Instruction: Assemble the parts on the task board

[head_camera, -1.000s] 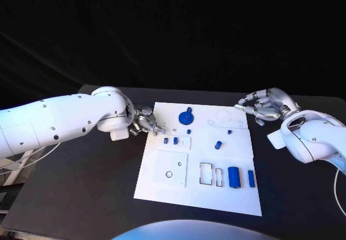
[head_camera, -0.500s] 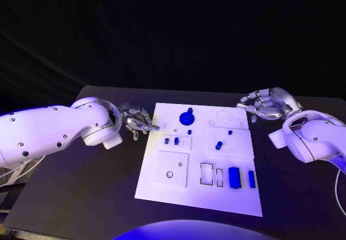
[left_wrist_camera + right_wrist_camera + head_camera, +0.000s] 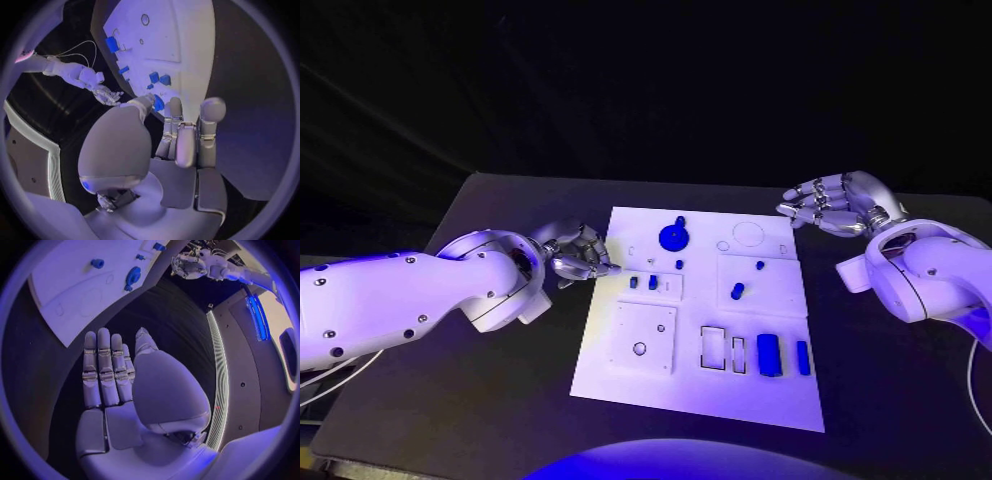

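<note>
The task board (image 3: 692,385), a flat matte white plate with crisp straight edges, lies in the middle of the head view on the black table (image 3: 473,400), with bare dark surface open on every side of it. Small glossy blue parts sit on it: a round disc with a stub (image 3: 674,236) near its upper edge, two little blocks (image 3: 642,282) below that, a short peg (image 3: 736,291) toward centre right, and two upright bars (image 3: 769,354) at lower right beside thin black rectangular outlines. The left hand (image 3: 577,253), smooth silver metal, hovers at the board's upper left edge; its fingers look curled inward around nothing, though the head view is too small to be sure. The left wrist view shows those fingers (image 3: 177,131) drawn together above the board's rim. The right hand (image 3: 834,205) hangs off the upper right corner, well clear; the right wrist view shows its fingers (image 3: 103,367) straight, side by side, empty.
</note>
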Robot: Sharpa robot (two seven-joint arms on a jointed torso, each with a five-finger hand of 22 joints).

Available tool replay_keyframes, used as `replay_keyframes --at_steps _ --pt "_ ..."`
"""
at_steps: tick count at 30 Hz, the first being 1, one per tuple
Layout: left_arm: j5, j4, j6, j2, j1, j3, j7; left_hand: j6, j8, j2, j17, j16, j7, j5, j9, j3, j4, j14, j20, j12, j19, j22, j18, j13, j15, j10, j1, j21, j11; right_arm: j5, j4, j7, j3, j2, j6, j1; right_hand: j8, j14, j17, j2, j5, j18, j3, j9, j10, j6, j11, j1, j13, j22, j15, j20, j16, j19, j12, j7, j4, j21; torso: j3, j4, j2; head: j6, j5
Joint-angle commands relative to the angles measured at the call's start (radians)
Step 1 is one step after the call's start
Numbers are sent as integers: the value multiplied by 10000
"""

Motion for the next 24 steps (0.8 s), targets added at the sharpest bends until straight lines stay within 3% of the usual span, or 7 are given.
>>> replay_keyframes --at_steps 1,3,6,12,14,18,24 --pt "-632 19 -353 150 -43 -10 -22 77 202 74 422 54 -46 37 8 -39 26 453 -43 333 153 843 -274 173 -84 118 -523 720 -40 482 -16 676 -5 18 245 -12 -199 -131 -343 -10 10 58 80 -116 148 75 52 119 -627 -380 105 134 -563 -159 -351 82 -16 -339 -2 -10 -10 12 -18" --pt "-668 -6 -194 252 -60 -21 -201 173 337 119 429 56 -105 19 18 -230 40 461 -60 552 283 1410 -361 293 -124 221 -1044 1186 -87 530 -28 748 -7 21 267 -16 -306 -218 -546 -12 10 56 94 -180 197 121 87 145 -959 -603 171 205 -868 -256 -519 106 -17 -528 -7 2 3 32 -39" --pt "-708 -70 77 445 -75 -49 -480 160 439 190 431 53 -145 31 7 -836 42 466 -77 726 264 1699 -392 411 -159 226 -1418 1455 -126 574 -41 827 -8 28 296 -22 -414 -188 -758 -9 12 63 130 -249 262 179 110 206 -1301 -854 214 271 -1116 -350 -694 122 -20 -726 -5 12 6 30 -37" --pt "-866 -372 476 818 -86 -102 -1028 159 556 446 433 50 -195 42 -28 -1493 43 471 -92 975 293 2142 -450 578 -193 289 -1372 1829 -169 610 -45 881 -10 52 314 -36 -467 -119 -861 -19 9 69 133 -286 333 220 121 203 -1469 -978 222 285 -1213 -343 -768 139 -18 -793 -8 9 24 29 -48" --pt "-893 -471 584 907 -87 -112 -1168 210 639 540 437 51 -228 48 -13 -1648 39 474 -106 1257 313 2288 -470 998 -213 482 -1280 1948 -197 619 -41 884 -10 54 303 -39 -475 -115 -877 -23 8 69 130 -291 342 224 125 197 -1492 -995 225 287 -1230 -341 -777 144 -17 -800 -5 4 30 21 -58" --pt "-926 -640 891 1111 -87 -122 -1431 283 767 658 435 48 -277 51 43 -1777 44 475 -120 1615 328 2428 -491 1569 -246 735 -1196 2064 -239 632 -39 870 -10 56 279 -45 -514 -118 -944 -49 6 66 115 -315 363 230 142 176 -1586 -1069 243 302 -1306 -344 -819 161 -20 -834 -12 9 29 1 -69" --pt "-933 -793 1152 1324 -85 -125 -1655 310 798 707 437 48 -294 55 58 -1806 45 476 -122 1708 327 2456 -495 1723 -258 804 -1191 2088 -255 638 -36 850 -10 67 263 -55 -551 -132 -1006 -62 7 64 108 -336 369 229 158 163 -1670 -1138 262 318 -1379 -358 -857 177 -22 -861 -11 13 20 -31 -77"
